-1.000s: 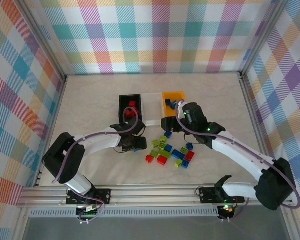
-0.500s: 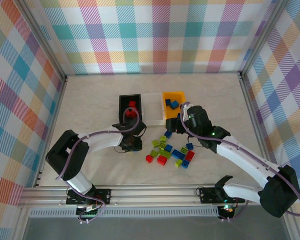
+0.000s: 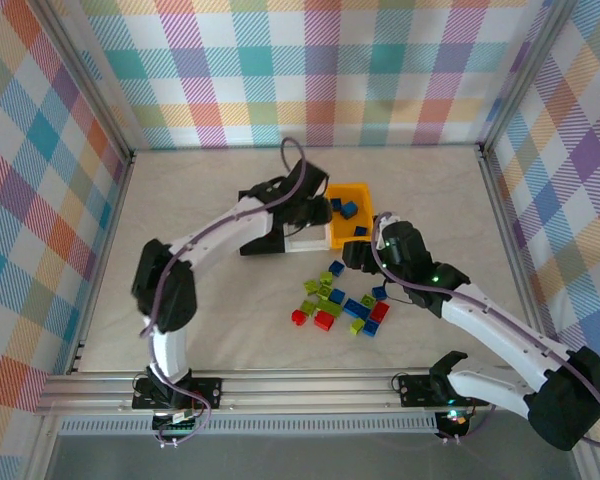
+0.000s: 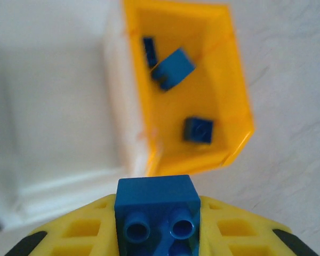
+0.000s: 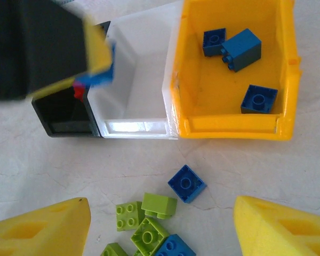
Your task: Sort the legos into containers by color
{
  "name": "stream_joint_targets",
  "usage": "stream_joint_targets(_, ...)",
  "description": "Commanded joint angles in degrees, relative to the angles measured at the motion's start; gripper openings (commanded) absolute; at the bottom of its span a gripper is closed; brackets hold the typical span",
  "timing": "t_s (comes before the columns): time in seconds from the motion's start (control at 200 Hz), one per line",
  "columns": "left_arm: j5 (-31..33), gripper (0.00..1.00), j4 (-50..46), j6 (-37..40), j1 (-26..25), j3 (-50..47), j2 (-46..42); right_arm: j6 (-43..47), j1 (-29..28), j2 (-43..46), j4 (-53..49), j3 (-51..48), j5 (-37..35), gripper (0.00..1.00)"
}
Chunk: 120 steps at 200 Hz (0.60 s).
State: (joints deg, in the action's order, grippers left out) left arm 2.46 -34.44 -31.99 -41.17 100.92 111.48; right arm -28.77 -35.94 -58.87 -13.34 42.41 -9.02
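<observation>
L gripper (image 4: 157, 226) clenched on a blue lego (image 4: 156, 196), above white bin (image 5: 141, 80), just left of orange bin (image 5: 229, 129) w/ 3 blue legos (image 5: 241, 49) inside. R gripper (image 5: 160, 213) spread open, empty, over loose legos (image 3: 338, 300) (green, blue, red) on near side of bins. Black bin (image 5: 64, 120) leftmost.

Orange-yellow bin (image 5: 229, 129) — blue legos (image 5: 258, 98) inside, white bin (image 5: 133, 128), black bin (image 5: 61, 114), lime-green legos (image 5: 159, 205), plaid walls (image 3: 310, 70).

White arms (image 3: 490, 330), purple cables (image 3: 303, 170) — yellow fingers (image 5: 42, 229)
</observation>
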Motion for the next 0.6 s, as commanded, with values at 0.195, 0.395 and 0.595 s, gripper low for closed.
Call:
stream_joint_targets(0.195, -2.31, 0.31, -12.28, 3.51, 0.21, 29.67, 22.67, -1.84, 0.43, 4.94, -3.19, -3.03, -1.96, 0.72)
stream_joint_targets(0.395, -4.74, 0.71, -13.21, 2.09, 0.04, 36.35, 25.74, -1.81, 0.52, 5.52, -4.31, -3.22, -1.53, 0.72)
stream_joint_targets(0.595, -5.64, 0.88, -8.92, 2.23, -0.54, 27.93, 15.15, -1.93, 0.52, 4.84, -5.28, -3.02, -0.45, 0.73)
